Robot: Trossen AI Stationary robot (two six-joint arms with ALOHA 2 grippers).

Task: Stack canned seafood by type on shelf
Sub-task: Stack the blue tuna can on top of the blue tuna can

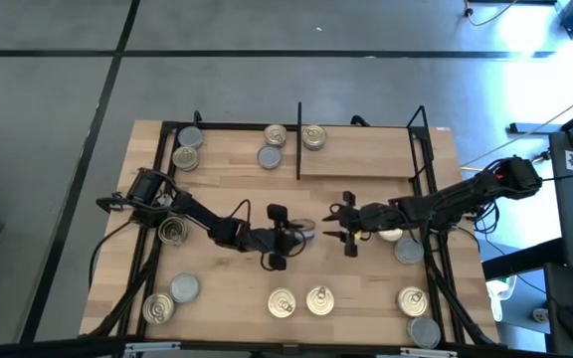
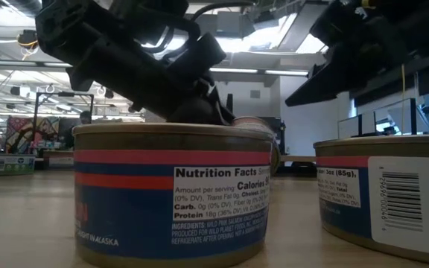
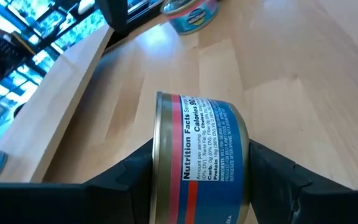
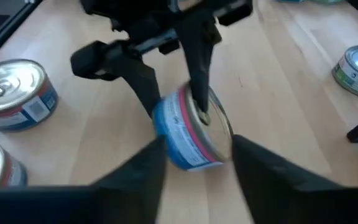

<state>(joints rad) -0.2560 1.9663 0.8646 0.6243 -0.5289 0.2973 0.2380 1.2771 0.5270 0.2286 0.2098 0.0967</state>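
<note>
Left fingers (image 3: 135, 180) clamping tilted tin (image 3: 201, 155), right fingers (image 4: 148, 168) apparently parted beside it, tin's base hidden.

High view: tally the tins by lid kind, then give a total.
Gold-lidded tins: 8
Grey-lidded tins: 5
Tin on its side in the left gripper fingers: 1
Pale tin half hidden under the right arm, kind unclear: 1
Total: 15
</note>
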